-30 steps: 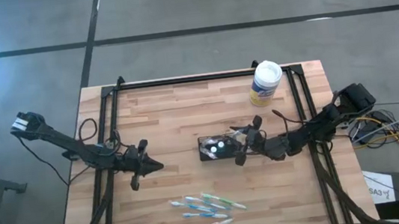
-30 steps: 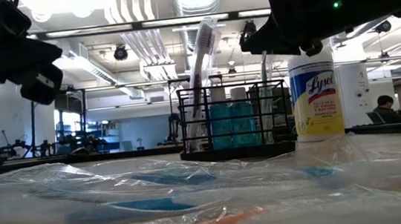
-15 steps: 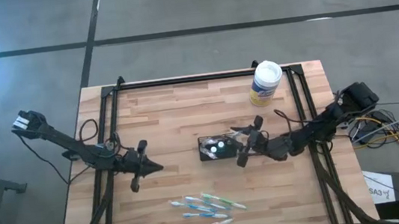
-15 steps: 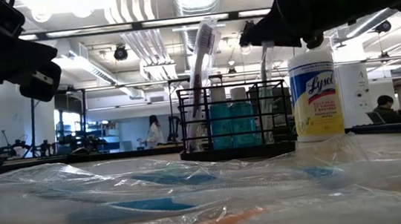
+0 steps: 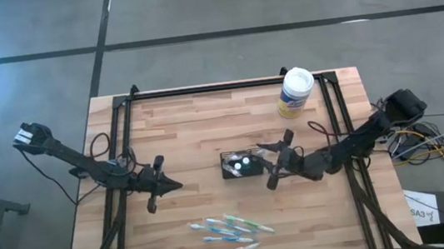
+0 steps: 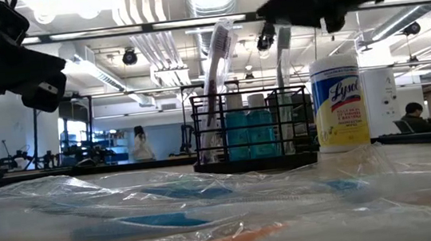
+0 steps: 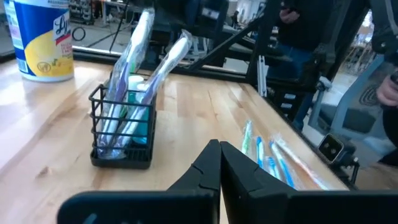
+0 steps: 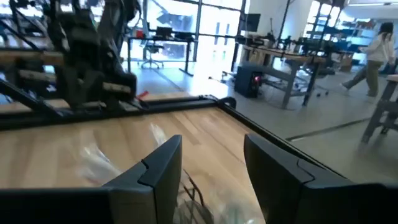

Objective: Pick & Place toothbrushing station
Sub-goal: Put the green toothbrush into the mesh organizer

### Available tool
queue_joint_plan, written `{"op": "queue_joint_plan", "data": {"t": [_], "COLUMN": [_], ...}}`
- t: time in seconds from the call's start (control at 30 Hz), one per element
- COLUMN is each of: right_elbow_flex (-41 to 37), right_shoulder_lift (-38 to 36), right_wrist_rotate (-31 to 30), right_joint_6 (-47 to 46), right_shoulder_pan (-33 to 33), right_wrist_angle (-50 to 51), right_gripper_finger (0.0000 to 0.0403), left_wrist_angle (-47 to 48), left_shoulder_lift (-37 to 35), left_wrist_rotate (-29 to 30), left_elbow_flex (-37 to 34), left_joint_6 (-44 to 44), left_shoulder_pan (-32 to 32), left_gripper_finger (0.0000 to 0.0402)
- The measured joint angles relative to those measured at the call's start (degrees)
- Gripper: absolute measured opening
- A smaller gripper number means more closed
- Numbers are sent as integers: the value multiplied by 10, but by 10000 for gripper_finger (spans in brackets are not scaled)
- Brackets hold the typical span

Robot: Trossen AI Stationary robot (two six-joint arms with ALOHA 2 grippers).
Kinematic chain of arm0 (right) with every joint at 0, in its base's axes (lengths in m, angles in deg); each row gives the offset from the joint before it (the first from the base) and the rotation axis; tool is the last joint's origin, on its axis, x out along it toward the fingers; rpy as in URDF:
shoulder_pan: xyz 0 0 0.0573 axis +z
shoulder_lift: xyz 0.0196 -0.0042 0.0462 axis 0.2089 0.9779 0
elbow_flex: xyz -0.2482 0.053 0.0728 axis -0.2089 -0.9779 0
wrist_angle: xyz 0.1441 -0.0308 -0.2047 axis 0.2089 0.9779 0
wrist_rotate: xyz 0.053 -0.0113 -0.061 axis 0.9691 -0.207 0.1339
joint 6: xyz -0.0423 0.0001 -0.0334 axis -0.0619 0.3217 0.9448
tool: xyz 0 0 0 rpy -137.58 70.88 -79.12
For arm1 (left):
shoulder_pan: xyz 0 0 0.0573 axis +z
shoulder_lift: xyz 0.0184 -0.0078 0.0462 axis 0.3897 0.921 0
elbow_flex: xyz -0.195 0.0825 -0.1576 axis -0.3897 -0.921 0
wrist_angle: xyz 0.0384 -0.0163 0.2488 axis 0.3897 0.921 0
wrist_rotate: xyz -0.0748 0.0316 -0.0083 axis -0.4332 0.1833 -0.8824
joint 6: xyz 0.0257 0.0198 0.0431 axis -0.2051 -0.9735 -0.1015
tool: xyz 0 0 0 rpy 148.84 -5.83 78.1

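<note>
The toothbrushing station [image 5: 239, 164] is a small black wire holder standing on its base mid-table. It holds two upright toothbrushes [image 7: 140, 59] and teal bottles [image 6: 249, 131]. My right gripper [image 5: 267, 166] hangs open just right of and above the holder. In the right wrist view nothing lies between its fingers [image 8: 208, 146]; the holder's wire top and the toothbrushes' clear plastic tips show below and beside them. My left gripper [image 5: 162, 184] is shut and level at the table's left, pointing toward the holder [image 7: 121, 134].
A white-lidded, yellow-labelled wipes canister [image 5: 295, 93] stands at the far right. Several wrapped toothbrushes [image 5: 230, 228] lie near the front edge. Black frame rails [image 5: 218, 87] run along the far and side edges. People move in the room beyond the table.
My right gripper has risen above the holder, still open. The shorter toothbrush's head below it now shows in the low view. The holder has stayed where it was.
</note>
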Motion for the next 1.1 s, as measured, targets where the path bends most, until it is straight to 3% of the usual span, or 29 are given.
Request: {"op": "queue_joint_plan", "data": {"t": [0.27,0.4,0.53,0.73,0.87,0.97,1.1], "right_elbow_flex": [57,88,123,158,188,224,294], "right_shoulder_lift": [-111,-140,-159,-180,-189,-180,-137], "right_wrist_rotate": [-7,-6,-6,-3,23,28,6], "right_joint_6": [-100,-105,-78,-55,-48,-117,-293], "right_shoulder_pan": [13,13,15,25,70,116,176], "right_wrist_angle": [276,386,412,419,436,517,723], "right_gripper_finger": [169,169,169,169,169,165,152], "left_wrist_angle": [-16,-18,-26,-27,-36,-37,-35], "left_shoulder_lift": [6,7,7,9,8,4,-12], "left_wrist_rotate": [-1,-1,-4,-20,-47,-59,-59], "left_elbow_flex": [0,0,7,8,9,9,10], "left_joint_6": [7,41,86,30,5,6,-5], "left_shoulder_pan": [0,0,-4,-12,-12,-12,-12], "left_gripper_finger": [7,15,8,10,8,4,5]}}
